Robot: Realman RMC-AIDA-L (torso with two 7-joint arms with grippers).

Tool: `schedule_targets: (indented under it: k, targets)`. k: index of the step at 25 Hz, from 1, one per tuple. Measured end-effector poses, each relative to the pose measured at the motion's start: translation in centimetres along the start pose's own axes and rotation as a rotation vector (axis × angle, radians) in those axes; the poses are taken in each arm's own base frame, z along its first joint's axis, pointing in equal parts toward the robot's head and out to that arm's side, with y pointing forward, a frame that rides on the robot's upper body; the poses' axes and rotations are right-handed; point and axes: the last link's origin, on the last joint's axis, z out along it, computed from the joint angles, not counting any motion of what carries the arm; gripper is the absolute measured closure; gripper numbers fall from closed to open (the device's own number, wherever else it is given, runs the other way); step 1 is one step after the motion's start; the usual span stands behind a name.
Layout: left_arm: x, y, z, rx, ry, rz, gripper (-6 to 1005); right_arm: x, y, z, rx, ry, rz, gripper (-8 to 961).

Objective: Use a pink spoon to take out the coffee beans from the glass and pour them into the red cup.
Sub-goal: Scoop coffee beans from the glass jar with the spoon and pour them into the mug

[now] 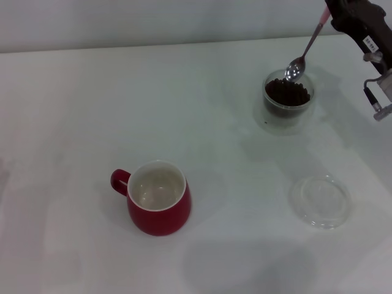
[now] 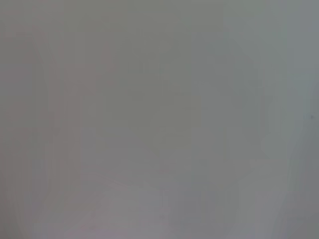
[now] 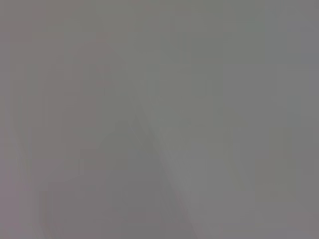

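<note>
Wide white table [image 1: 73, 92] fills the head view, and up in the far right corner comes the right arm, dark and bulky, its right gripper [image 1: 335, 13] mostly cut off by the frame edge. It's pinching the pink spoon [image 1: 306, 49] by the pale pink end of the handle; the fingers themselves are hard to make out, but the spoon hangs from them, slanting down and toward the left. Next in size, the red cup [image 1: 160, 199] stands upright near the middle front of the table, loop handle pointing left, off-white inside bare. Well apart from it, near the right front, lies a flat clear round dish [image 1: 320, 201]. Behind that dish stands the glass [image 1: 288, 101], upright, with the coffee beans [image 1: 286, 93] heaped dark inside. The spoon's shiny bowl sits right at the glass's far rim, just over the beans; whether it touches them I cannot tell. Left gripper is nowhere to be seen, and both wrist views give only blank grey
</note>
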Motion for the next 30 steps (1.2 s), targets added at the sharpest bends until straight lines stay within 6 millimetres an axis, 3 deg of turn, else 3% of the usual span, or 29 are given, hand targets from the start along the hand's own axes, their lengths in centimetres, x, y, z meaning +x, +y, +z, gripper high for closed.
schedule_targets:
  k: [18, 30]
  targets:
    - [-0.1, 0.5, 0.7, -0.012, -0.002, -0.009, 111, 1.1, -0.8, 0.2, 0.069, 0.073, -0.197, 798]
    - [0.0, 0.8, 1.1, -0.022, 0.003, -0.016, 112, 2.0, -1.4, 0.4, 0.108, 0.143, -0.215, 795]
